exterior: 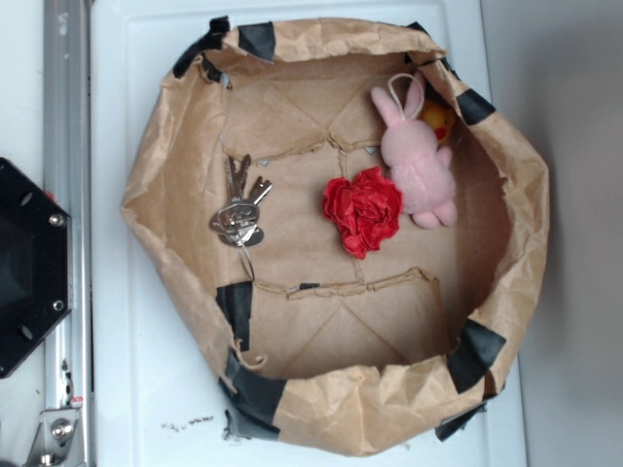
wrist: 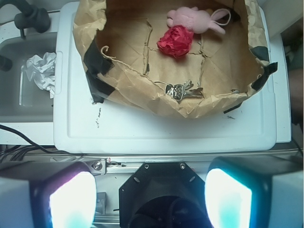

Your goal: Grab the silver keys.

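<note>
The silver keys (exterior: 239, 212) lie on the floor of a brown paper tub (exterior: 165, 156), near its left wall in the exterior view. In the wrist view the keys (wrist: 181, 90) rest just behind the tub's near wall. My gripper (wrist: 151, 197) is open with nothing between its glowing pads (wrist: 72, 199). It hangs well back from the tub, above the black robot base (wrist: 156, 190). The exterior view does not show the gripper.
A red paper flower (exterior: 363, 209) and a pink plush rabbit (exterior: 419, 156) lie in the tub right of the keys, with a yellow toy (exterior: 438, 119) behind the rabbit. The tub stands on a white board (wrist: 142, 128). Crumpled white paper (wrist: 42, 69) sits in a grey tray at left.
</note>
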Controlling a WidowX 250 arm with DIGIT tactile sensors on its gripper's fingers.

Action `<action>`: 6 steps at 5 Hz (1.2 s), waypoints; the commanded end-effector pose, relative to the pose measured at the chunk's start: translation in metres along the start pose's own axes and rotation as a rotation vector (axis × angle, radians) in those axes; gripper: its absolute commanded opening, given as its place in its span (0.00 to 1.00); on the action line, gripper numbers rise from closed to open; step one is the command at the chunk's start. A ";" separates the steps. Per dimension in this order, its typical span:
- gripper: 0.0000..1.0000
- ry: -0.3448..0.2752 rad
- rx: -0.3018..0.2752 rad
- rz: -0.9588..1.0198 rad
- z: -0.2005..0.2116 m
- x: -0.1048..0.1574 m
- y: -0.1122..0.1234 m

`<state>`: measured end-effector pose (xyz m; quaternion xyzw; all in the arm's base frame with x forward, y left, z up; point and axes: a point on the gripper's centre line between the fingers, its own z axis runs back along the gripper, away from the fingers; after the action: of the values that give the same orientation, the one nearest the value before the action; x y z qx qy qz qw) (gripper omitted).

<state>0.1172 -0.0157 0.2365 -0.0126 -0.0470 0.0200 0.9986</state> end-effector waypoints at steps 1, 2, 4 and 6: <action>1.00 0.000 0.000 0.000 0.000 0.000 0.000; 1.00 -0.005 0.024 -0.049 -0.012 0.049 -0.007; 1.00 -0.046 0.044 -0.224 -0.030 0.118 -0.010; 1.00 -0.049 -0.028 -0.720 -0.086 0.114 0.027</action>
<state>0.2385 0.0168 0.1538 -0.0171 -0.0605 -0.3468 0.9358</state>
